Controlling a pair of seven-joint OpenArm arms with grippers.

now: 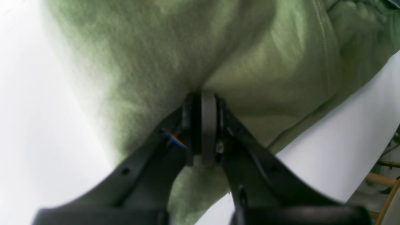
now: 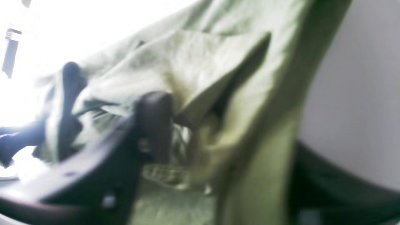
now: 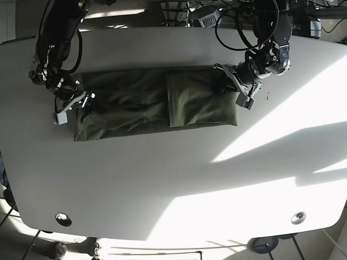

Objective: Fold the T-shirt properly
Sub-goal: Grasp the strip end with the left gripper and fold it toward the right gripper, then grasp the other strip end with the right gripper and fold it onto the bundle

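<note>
Green cotton, the T-shirt [image 3: 154, 105] lies as a long band on the white table [image 3: 173, 179], its long axis running from left to right in the base view, one end already folded over the middle. The left gripper [image 1: 204, 103] is closed tight on a fold of the cloth at that end. The right gripper [image 3: 81, 100] sits at the opposite end with cloth bunched against its fingers [image 2: 154, 122]; how far it is open I cannot tell.

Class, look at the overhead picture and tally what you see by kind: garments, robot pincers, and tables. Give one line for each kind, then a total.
Garments: 1, the green T-shirt, partly folded.
Pincers: 2, the left pincer and the right pincer, each at one end of the shirt.
Tables: 1, the white table.
Total: 4
</note>
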